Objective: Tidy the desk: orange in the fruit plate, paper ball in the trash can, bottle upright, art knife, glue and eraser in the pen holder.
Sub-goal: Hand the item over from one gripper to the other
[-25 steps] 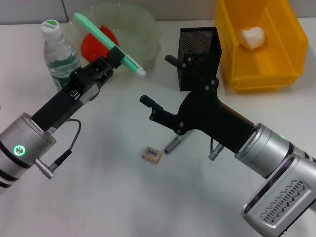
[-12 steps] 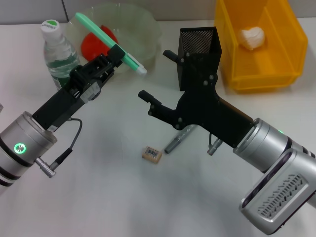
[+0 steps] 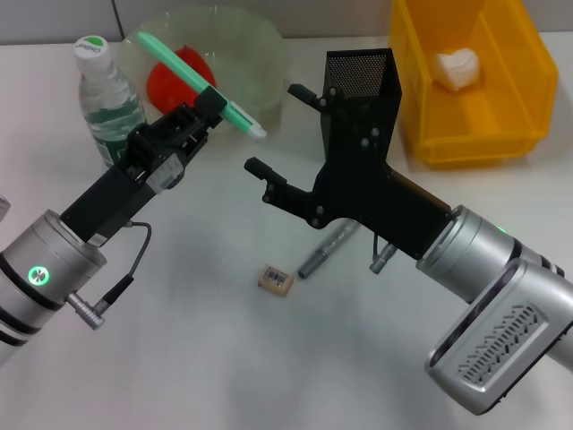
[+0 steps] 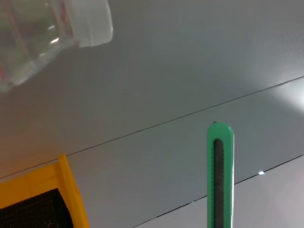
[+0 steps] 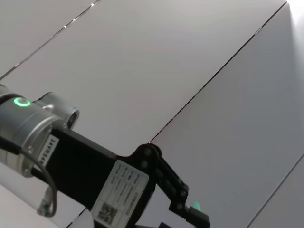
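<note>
Art knife [image 3: 199, 82] crosswise in left end effector [image 3: 208, 101], above desk.

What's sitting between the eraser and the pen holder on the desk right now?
In the head view, the grey glue stick lies between the eraser and the pen holder, partly under the right gripper, whose jaws are open.

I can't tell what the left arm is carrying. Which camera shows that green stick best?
The head view: the whole green plastic art knife shows, clamped in the left gripper near the clear fruit bowl. The left wrist view shows only its tip and slider. The right wrist view shows a tiny green speck.
</note>
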Robot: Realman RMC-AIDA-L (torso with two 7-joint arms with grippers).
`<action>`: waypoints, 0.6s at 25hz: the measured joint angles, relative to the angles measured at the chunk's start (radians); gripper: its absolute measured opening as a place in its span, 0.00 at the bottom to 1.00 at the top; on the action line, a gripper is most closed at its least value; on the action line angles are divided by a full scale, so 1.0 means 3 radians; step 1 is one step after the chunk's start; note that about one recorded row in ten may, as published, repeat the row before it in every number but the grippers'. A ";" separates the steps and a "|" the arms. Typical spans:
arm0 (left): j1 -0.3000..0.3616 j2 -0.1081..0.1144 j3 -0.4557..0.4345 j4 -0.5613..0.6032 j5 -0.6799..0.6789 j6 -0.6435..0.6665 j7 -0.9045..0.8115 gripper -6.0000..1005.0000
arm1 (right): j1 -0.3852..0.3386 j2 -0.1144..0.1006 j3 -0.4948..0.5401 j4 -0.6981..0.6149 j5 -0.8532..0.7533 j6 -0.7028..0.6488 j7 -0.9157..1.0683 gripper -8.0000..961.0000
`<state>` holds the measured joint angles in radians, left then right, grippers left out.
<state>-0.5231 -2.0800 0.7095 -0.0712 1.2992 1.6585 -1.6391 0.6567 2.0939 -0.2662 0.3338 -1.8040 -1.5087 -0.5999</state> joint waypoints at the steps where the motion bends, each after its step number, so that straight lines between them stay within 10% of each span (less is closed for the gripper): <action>1: 0.0000 0.0000 0.0000 0.0000 0.0000 0.0000 0.0000 0.27 | 0.0004 0.0000 0.0008 0.0001 0.0000 0.0003 0.0000 0.84; 15: -0.0050 0.0000 -0.0020 -0.0117 0.0001 -0.0023 0.0000 0.28 | 0.0082 0.0000 0.0049 0.0031 -0.0034 0.0159 -0.0200 0.59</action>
<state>-0.5382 -2.0800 0.7035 -0.1063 1.2993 1.6516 -1.6390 0.6814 2.0938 -0.2515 0.3431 -1.8141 -1.4612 -0.6599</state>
